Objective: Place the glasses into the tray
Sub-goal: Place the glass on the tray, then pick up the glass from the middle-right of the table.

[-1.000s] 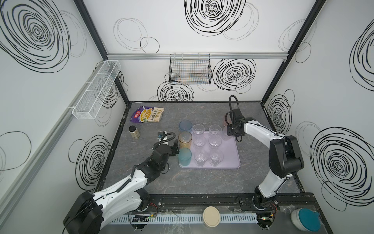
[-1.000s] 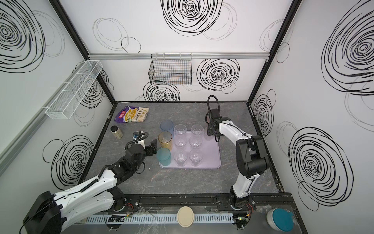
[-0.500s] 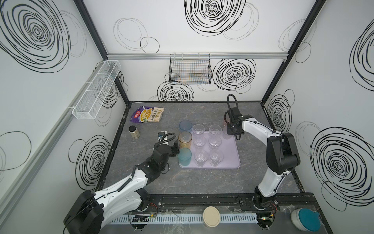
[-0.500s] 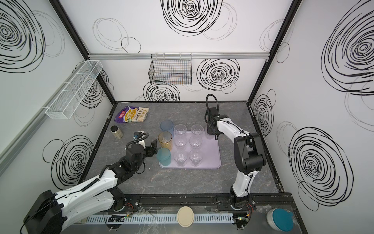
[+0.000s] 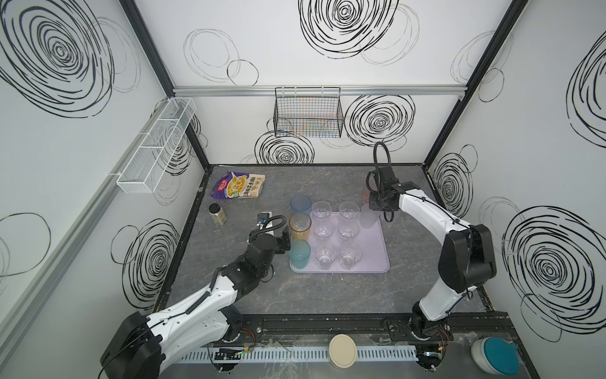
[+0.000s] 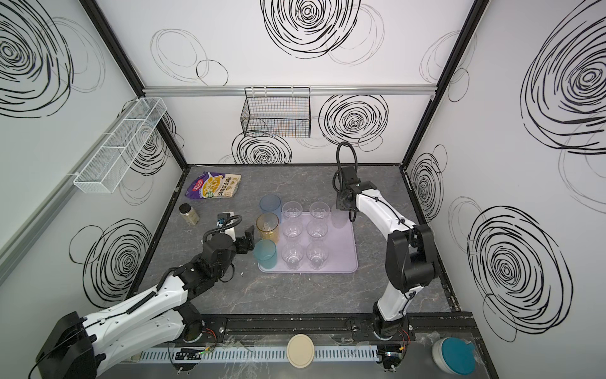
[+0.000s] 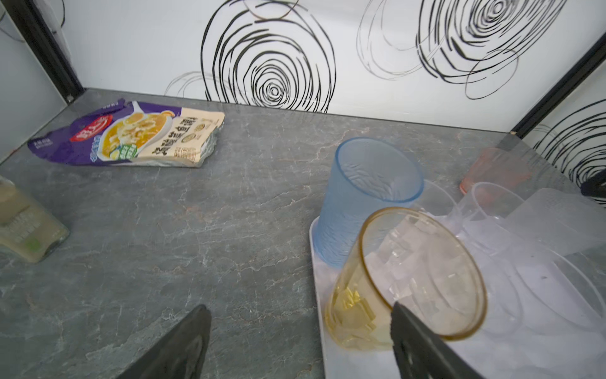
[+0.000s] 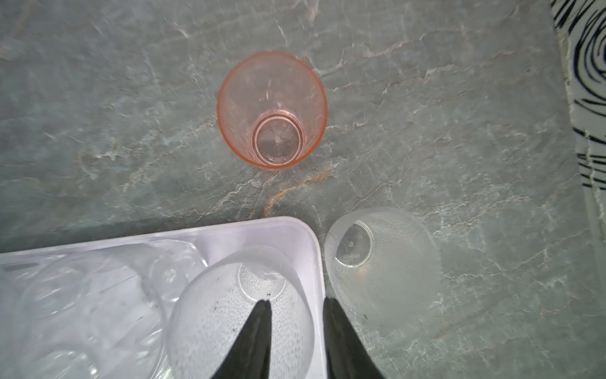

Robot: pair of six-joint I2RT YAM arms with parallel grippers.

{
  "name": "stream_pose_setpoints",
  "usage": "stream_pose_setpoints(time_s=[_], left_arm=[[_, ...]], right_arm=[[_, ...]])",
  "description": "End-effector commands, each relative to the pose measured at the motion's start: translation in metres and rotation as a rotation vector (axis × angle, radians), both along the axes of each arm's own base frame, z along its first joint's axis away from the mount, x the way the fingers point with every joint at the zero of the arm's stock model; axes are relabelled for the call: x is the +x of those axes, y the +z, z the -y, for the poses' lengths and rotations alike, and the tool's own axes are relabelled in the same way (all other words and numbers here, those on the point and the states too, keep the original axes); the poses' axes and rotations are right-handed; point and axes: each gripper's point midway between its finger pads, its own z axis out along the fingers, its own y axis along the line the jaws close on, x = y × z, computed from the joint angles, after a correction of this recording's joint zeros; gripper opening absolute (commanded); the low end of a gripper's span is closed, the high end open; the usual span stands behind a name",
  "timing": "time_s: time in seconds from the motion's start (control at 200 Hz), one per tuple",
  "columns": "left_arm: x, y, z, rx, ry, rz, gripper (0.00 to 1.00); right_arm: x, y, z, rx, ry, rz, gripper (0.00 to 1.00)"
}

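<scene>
The lavender tray [image 5: 373, 256] [image 6: 344, 259] holds several short clear glasses [image 5: 323, 231], with blue [image 5: 300, 203], amber [image 5: 299, 227] and teal [image 5: 299, 255] glasses along its left edge. My left gripper [image 5: 284, 241] [image 7: 301, 328] is open beside the amber glass [image 7: 406, 279] and holds nothing. My right gripper [image 8: 296, 301] hangs over the tray's far right corner [image 8: 229, 229]. Its jaws are apart, one finger inside a frosted glass [image 8: 210, 321] that stands in the tray. A second frosted glass [image 8: 382, 272] and a pink glass [image 8: 272, 110] stand on the table outside the tray.
A snack bag [image 5: 237, 185] and a small dark-lidded jar [image 5: 217, 214] lie at the table's back left. A black wire basket [image 5: 308, 115] hangs on the back wall and a white mesh rack [image 5: 154, 147] on the left wall.
The right gripper's jaws have parted from shut, and the right wrist has shifted slightly. The left arm has not moved.
</scene>
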Motion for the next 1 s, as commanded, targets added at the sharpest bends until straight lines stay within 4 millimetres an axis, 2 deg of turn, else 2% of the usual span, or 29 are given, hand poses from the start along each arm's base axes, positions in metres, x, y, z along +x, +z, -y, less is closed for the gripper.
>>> stream_pose_setpoints(time_s=[0.0,0.11,0.24,0.405,0.51,0.625,0.805,0.991], left_arm=[[0.002,0.053,-0.001,0.058,0.024,0.127,0.89],[-0.005,0.073,0.013,0.101,-0.009,0.166,0.89],[-0.016,0.084,0.051,0.166,-0.128,0.194,0.89],[-0.032,0.065,0.104,0.233,-0.285,0.171,0.90],[-0.041,0.048,0.127,0.241,-0.351,0.147,0.90],[-0.046,0.034,0.139,0.233,-0.385,0.122,0.91],[-0.047,0.027,0.141,0.267,-0.400,0.119,0.92],[-0.047,0.025,0.144,0.275,-0.425,0.118,0.92]], right_arm=[[-0.005,0.025,0.027,0.097,-0.087,0.085,0.36],[-0.013,0.021,0.063,0.211,-0.190,0.135,0.42],[-0.019,0.010,0.088,0.305,-0.259,0.190,0.49],[-0.023,-0.013,0.096,0.357,-0.300,0.174,0.50],[-0.021,-0.030,0.093,0.378,-0.309,0.112,0.50],[-0.017,-0.046,0.087,0.397,-0.299,0.062,0.50],[-0.012,-0.058,0.083,0.400,-0.295,0.049,0.49],[-0.011,-0.075,0.083,0.398,-0.305,0.024,0.40]])
